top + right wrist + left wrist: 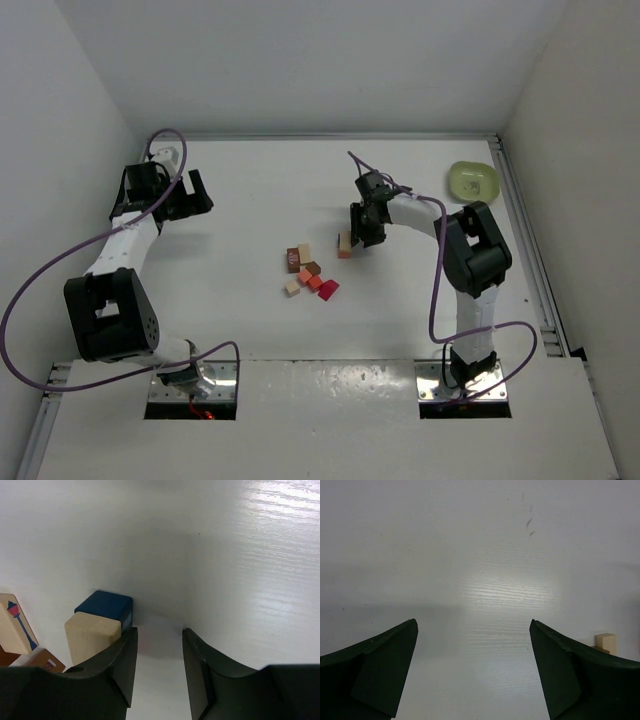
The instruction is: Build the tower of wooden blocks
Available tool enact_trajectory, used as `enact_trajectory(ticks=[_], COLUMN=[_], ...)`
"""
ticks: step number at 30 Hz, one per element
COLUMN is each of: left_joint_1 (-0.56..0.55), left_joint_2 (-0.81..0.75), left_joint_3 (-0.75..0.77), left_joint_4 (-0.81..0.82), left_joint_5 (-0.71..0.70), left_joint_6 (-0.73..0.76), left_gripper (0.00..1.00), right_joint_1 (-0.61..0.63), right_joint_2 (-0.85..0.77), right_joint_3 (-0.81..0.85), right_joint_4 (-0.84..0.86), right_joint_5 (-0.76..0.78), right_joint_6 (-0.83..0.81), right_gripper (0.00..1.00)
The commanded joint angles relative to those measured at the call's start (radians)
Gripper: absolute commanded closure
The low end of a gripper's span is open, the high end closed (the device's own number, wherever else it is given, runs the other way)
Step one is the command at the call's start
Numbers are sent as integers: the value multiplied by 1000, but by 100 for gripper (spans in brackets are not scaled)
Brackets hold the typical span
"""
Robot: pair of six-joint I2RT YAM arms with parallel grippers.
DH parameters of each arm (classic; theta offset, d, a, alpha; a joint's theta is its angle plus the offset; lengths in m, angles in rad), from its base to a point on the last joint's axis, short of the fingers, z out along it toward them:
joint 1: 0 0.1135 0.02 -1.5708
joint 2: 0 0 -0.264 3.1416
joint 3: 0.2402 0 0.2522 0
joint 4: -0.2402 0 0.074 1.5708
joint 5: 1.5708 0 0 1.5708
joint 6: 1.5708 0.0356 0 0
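Several small wood blocks (305,270) in red, magenta, orange, brown and pale wood lie loose at the table's middle. Just right of them stands the tower (345,243), a short column with a pale block over an orange one. My right gripper (362,232) hangs right beside it. In the right wrist view that gripper (159,632) is open over bare table. The pale block (92,635) sits just outside its left finger, with a dark blue block (107,607) behind it. My left gripper (190,195) is far off at the back left; in its own view the gripper (473,625) is wide open with nothing in it.
A light green bowl (473,180) rests at the back right, near the wall. A pale block painted with a lamp (15,622) and a brown block (45,660) lie at the left edge of the right wrist view. One pale block (606,642) shows behind my left gripper's right finger.
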Motion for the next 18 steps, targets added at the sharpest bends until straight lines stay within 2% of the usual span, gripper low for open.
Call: enact_trajectory(ticks=[1, 18], left_joint_1=[-9, -9], left_joint_2=[4, 14], left_joint_3=[14, 5], left_joint_4=[24, 34], left_joint_5=[-4, 5], left_joint_6=[2, 2], left_gripper=[0, 0], right_joint_1=[7, 3], right_joint_2=[8, 28], right_joint_3=[21, 53], right_joint_4=[-26, -34], right_joint_5=[25, 73], right_joint_6=[-5, -29], right_gripper=[59, 59])
